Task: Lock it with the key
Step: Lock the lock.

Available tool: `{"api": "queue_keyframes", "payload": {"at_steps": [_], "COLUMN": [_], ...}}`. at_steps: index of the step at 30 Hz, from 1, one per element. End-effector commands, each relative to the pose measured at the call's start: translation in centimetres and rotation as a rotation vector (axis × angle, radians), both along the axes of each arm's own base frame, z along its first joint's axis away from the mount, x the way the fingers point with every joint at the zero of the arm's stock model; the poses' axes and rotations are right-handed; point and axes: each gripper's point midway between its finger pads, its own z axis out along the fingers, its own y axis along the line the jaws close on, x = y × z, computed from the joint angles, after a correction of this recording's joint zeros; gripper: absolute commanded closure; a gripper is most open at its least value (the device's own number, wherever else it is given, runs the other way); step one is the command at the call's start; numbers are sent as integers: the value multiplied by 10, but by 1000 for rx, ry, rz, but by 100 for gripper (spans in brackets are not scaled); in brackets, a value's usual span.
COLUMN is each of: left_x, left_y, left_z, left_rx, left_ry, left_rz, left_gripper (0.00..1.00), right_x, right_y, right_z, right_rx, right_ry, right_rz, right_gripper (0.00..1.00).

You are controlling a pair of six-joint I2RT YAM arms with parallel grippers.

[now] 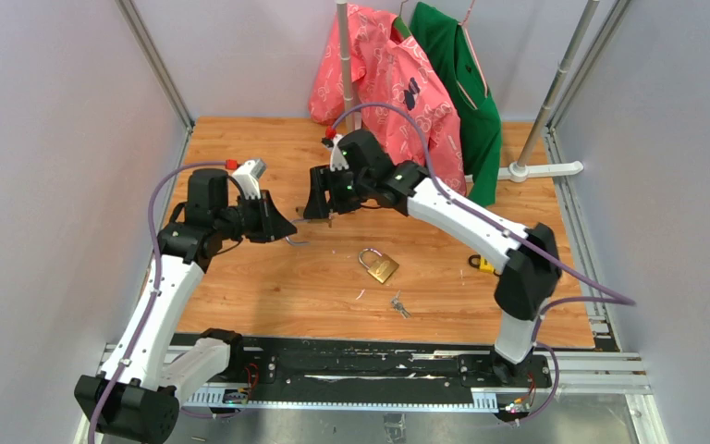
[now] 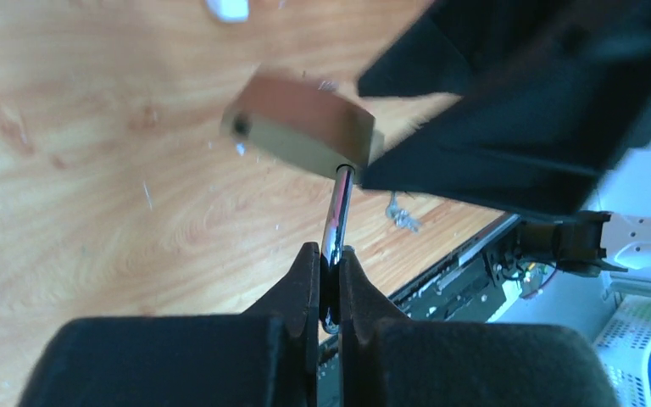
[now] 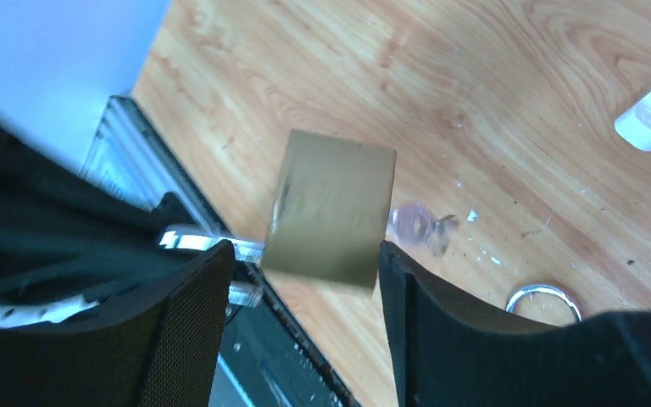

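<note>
A brass padlock (image 2: 305, 127) hangs in the air above the wooden table (image 1: 268, 287). My left gripper (image 2: 331, 254) is shut on its silver shackle (image 2: 337, 212), the body sticking out beyond the fingertips. In the right wrist view the brass body (image 3: 331, 208) sits between the spread fingers (image 3: 195, 288) of my right gripper (image 3: 305, 254), which is open; a clear gap shows on the left side. In the top view the two grippers, left (image 1: 282, 227) and right (image 1: 319, 215), meet left of centre. A small bunch of keys (image 1: 399, 305) lies on the table, apart from both grippers.
A second brass padlock (image 1: 379, 265) lies on the table at centre. A yellow and black item (image 1: 481, 264) lies at the right. A pink shirt (image 1: 384, 74) and a green shirt (image 1: 467, 83) hang at the back on a rack with a white base (image 1: 545, 169).
</note>
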Motion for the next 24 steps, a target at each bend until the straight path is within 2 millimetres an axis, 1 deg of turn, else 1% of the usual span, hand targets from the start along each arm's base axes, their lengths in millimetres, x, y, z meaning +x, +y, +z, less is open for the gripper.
{"api": "queue_keyframes", "payload": {"at_steps": [1, 4, 5, 7, 8, 9, 10, 11, 12, 14, 15, 17, 20, 21, 24], "left_x": [8, 8, 7, 7, 6, 3, -2, -8, -13, -24, -28, -34, -45, -46, -48], "left_y": [-12, -17, -20, -23, -25, -28, -33, -37, -40, -44, -45, -46, -50, -51, -53], "left_z": [63, 90, 103, 120, 130, 140, 151, 163, 176, 201, 211, 232, 270, 278, 294], "left_rx": [-47, -65, -81, -100, -112, -136, -165, -197, -225, -269, -278, -303, -399, -425, -460], "left_ry": [-216, -311, -351, -395, -422, -442, -474, -512, -563, -667, -708, -769, -836, -837, -821], "left_rz": [-105, -154, -173, -192, -207, -231, -263, -299, -327, -376, -392, -407, -443, -449, -458], "left_gripper": [100, 100, 100, 100, 100, 100, 100, 100, 100, 100, 100, 100, 100, 100, 100], "right_x": [-25, -39, -46, -56, -62, -65, -69, -69, -63, -63, -65, -72, -79, -82, -87], "right_y": [-28, -45, -49, -64, -68, -77, -83, -89, -98, -109, -113, -118, -120, -121, -126], "right_z": [86, 134, 147, 171, 176, 182, 191, 189, 193, 210, 226, 239, 249, 253, 260], "right_rx": [118, 231, 268, 327, 345, 362, 388, 406, 431, 547, 610, 659, 700, 721, 746], "right_ry": [-148, -232, -247, -291, -307, -333, -366, -371, -382, -413, -481, -538, -602, -629, -732], "right_rz": [111, 219, 266, 328, 363, 374, 381, 371, 332, 312, 319, 337, 356, 361, 368], "right_gripper": [34, 33, 33, 33, 33, 34, 34, 34, 34, 34, 33, 33, 33, 33, 33]}}
